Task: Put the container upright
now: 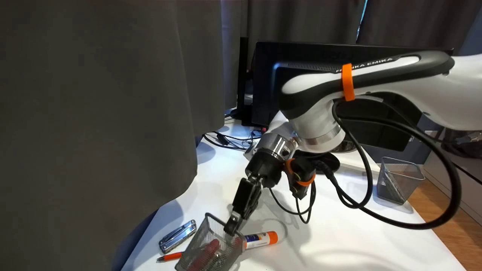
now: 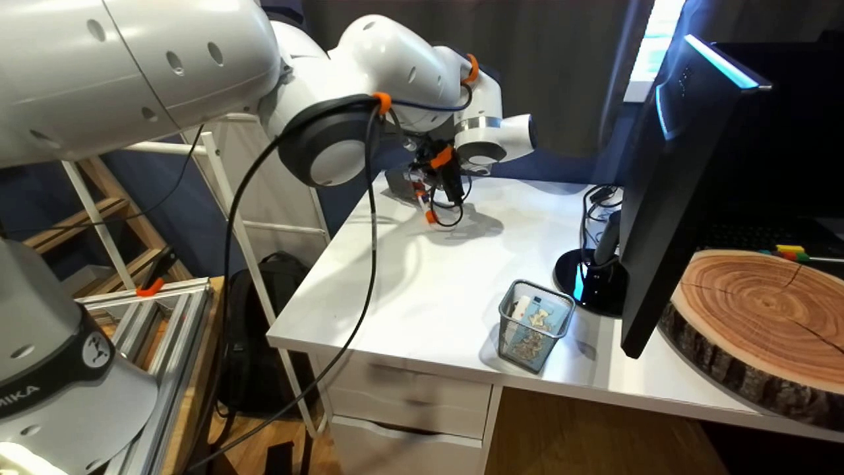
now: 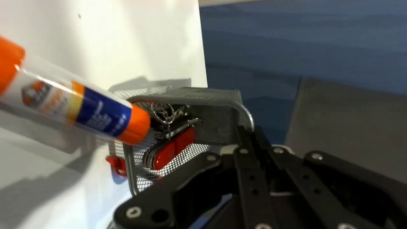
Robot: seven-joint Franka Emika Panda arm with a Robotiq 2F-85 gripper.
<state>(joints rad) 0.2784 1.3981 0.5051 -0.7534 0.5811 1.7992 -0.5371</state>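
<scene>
Robotiq gripper [image 3: 250,130] pinches the rim of the tipped mesh pen holder [image 3: 216,118], a glue stick [image 3: 76,95] at its mouth

In an exterior view, a white desk [image 1: 331,246] carries a wire-mesh container [image 1: 230,251] lying tipped over at near left, with a glue stick [image 1: 260,239] at its mouth. A silver multitool [image 1: 177,236] and a red pen [image 1: 170,256] rest just to its left. Near the right edge stands an upright mesh cup [image 1: 410,181]; black cables [image 1: 222,139] trail on the far side. In an exterior view, a monitor stand [image 2: 601,297] and a round wood slab [image 2: 768,323] occupy the right.
</scene>
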